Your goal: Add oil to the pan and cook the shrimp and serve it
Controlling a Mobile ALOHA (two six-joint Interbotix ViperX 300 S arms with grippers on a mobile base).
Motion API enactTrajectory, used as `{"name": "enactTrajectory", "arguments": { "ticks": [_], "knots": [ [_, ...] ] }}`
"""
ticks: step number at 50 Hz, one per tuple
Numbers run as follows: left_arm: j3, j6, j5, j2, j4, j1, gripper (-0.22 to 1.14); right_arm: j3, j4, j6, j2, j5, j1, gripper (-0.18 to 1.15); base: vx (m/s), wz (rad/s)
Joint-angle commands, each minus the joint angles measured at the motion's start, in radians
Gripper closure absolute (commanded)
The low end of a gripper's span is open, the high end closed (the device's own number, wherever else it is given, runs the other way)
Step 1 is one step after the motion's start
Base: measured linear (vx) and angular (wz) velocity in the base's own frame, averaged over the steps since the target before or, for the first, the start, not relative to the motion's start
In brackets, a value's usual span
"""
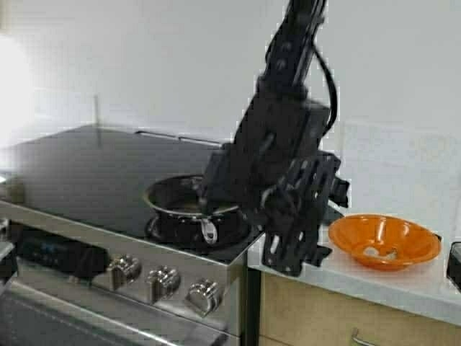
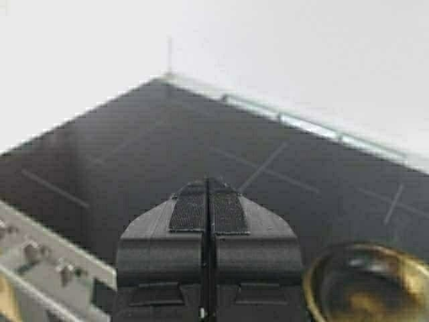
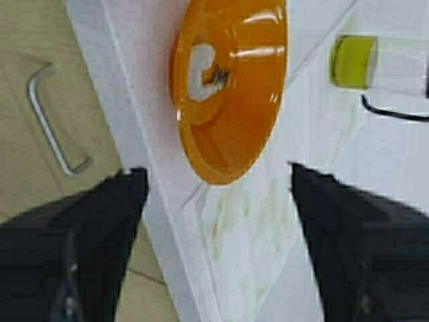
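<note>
Your right gripper (image 3: 218,194) has its jaws spread wide apart with nothing between them; through the gap you see white counter (image 3: 248,228), streaked faintly yellowish, and just beyond the tips the orange bowl (image 3: 231,100). That bowl sits near the counter's front edge and holds a small pale curled piece that looks like the shrimp (image 3: 198,70), though the view is too soft for you to be sure how many pieces there are. Farther out past the bowl, the oil (image 3: 355,62) shows as a yellow-green band in a clear jug (image 3: 395,64) that stands on the counter by the wall, with a thin black cord just beside it. To the other side of the jaws, below the counter edge, there is a wooden cabinet front with a metal handle (image 3: 50,117). Your left gripper (image 2: 208,208) has its jaws pressed together, holding nothing, and it hangs above the dark glass stovetop (image 2: 201,147). Off to one side of those jaws, close by, you can see the pan (image 2: 365,282), its rim shiny and its inside browned. From the high view, the pan (image 1: 189,204) rests on the stove's front burner nearest the counter, the right arm rises in front of it, and the orange bowl (image 1: 384,241) lies on the counter beyond that arm, apart from the pan. The stove's knobs (image 1: 164,281) line its front panel.
</note>
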Motion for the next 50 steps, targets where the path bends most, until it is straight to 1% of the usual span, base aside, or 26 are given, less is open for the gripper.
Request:
{"name": "enactTrajectory", "arguments": {
  "ticks": [1,7,15,40,50],
  "knots": [
    [-0.017,0.002,-0.003,0.005,-0.002,0.0,0.89,-0.002,-0.017,0.063,0.041,0.014,-0.04,0.02,0.0,0.0],
    [-0.017,-0.008,0.005,0.005,-0.002,0.0,0.89,0.005,-0.048,0.104,0.086,0.014,-0.066,0.02,0.0,0.0],
    [-0.017,-0.026,0.009,0.005,0.0,0.0,0.89,-0.005,-0.086,0.12,0.127,0.014,-0.094,0.02,0.0,0.0],
    [-0.017,-0.02,0.018,0.005,-0.002,0.002,0.89,-0.115,-0.216,0.121,0.216,0.012,-0.247,0.02,0.0,0.0],
    [-0.015,-0.018,0.023,0.006,0.0,0.002,0.89,-0.14,-0.25,0.121,0.239,-0.002,-0.282,0.03,0.0,0.0]
  ]
}}
